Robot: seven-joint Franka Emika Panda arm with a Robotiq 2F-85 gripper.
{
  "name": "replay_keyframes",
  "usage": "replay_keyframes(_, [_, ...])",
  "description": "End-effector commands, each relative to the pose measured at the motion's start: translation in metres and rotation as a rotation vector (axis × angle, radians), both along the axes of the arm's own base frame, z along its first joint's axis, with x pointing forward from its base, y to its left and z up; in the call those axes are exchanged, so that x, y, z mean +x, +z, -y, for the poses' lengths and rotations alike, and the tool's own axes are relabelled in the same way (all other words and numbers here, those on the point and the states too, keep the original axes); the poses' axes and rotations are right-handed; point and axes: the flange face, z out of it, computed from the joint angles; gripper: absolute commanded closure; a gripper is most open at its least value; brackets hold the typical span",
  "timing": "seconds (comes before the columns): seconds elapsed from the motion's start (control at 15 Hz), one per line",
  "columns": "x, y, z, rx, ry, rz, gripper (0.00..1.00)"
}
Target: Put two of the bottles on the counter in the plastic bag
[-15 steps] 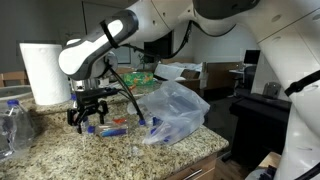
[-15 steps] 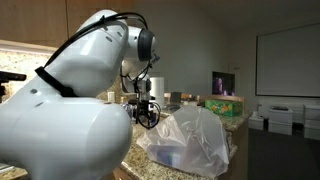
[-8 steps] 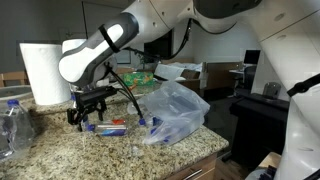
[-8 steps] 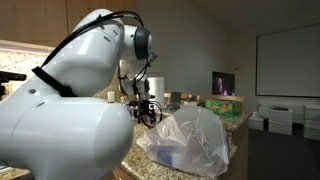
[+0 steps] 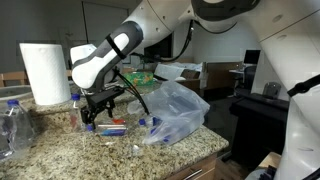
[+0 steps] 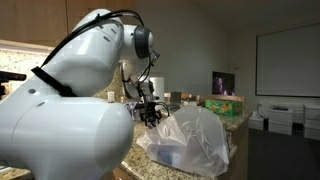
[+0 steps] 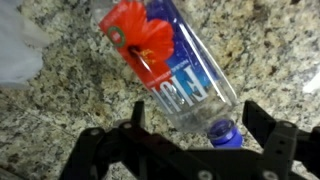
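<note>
A clear water bottle (image 7: 165,60) with a red flower label and a blue cap (image 7: 222,132) lies on its side on the granite counter (image 7: 60,110). In an exterior view it lies (image 5: 112,126) just left of the clear plastic bag (image 5: 175,110). My gripper (image 7: 198,125) is open, and its two black fingers (image 7: 262,128) stand either side of the bottle's cap end without touching it. It hovers low over the bottle in both exterior views (image 5: 100,108) (image 6: 150,113). A bluish shape shows through the bag (image 6: 190,140).
A white paper towel roll (image 5: 42,72) stands at the back left of the counter. More clear bottles (image 5: 15,125) stand at the left edge. Boxes and clutter (image 5: 170,72) lie behind the bag. The counter's front edge (image 5: 150,165) is close.
My gripper has shifted a little toward the bag and tilted, still low over the lying bottle. The bottle and bag have not moved.
</note>
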Motion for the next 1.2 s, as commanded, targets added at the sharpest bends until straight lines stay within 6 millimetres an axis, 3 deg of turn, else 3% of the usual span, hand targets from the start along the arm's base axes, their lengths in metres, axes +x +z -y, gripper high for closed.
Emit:
replay_keyframes(0.0, [-0.006, -0.005, 0.019, 0.007, 0.047, -0.040, 0.00])
replay_keyframes(0.13, [-0.009, -0.012, 0.023, 0.011, 0.071, -0.063, 0.00])
replay_keyframes(0.2, [-0.010, -0.015, 0.023, 0.016, 0.083, -0.074, 0.19])
replay_keyframes(0.27, [-0.012, -0.017, 0.022, 0.014, 0.096, -0.081, 0.02])
replay_keyframes(0.33, [-0.013, -0.017, 0.021, 0.021, 0.107, -0.084, 0.05])
replay_keyframes(0.4, [-0.014, -0.017, 0.019, 0.029, 0.118, -0.089, 0.00])
replay_keyframes(0.53, [-0.017, -0.016, 0.016, 0.033, 0.140, -0.095, 0.29])
replay_keyframes(0.6, [-0.018, -0.014, 0.014, 0.031, 0.148, -0.095, 0.30])
replay_keyframes(0.87, [-0.021, -0.006, 0.017, 0.001, 0.177, -0.096, 0.54])
replay_keyframes(1.13, [-0.025, 0.000, 0.030, -0.068, 0.226, -0.111, 0.63])
